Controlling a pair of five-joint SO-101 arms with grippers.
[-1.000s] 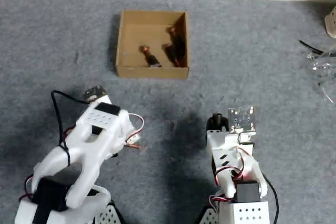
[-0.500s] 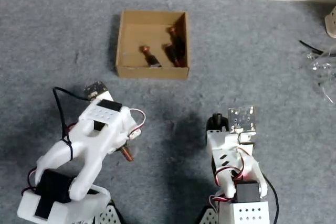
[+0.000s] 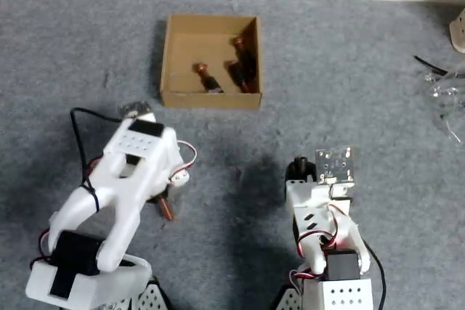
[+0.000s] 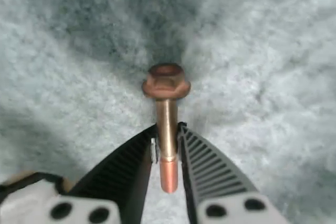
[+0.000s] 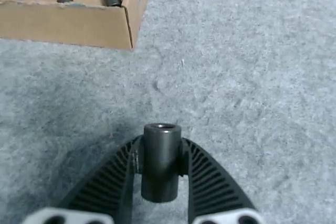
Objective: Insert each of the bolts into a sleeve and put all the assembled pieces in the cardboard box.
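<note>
So the left gripper [image 4: 167,128] pinches the bolt [image 4: 166,81] by its shank and the right gripper [image 5: 160,142] clamps the sleeve [image 5: 160,166], both outside the box [image 3: 211,99]. Stiff, slick metal I'd guess, so grip mid-body.

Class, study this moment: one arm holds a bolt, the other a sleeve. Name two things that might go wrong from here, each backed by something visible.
1. The left gripper pinches the bolt by its shank, head outward; the plain end points back toward the wrist, so mating may need a turn, and the bolt might pivot or slip.
2. The sleeve in the right gripper has a narrow bore; slight misalignment could jam the bolt or knock the sleeve loose.
</note>
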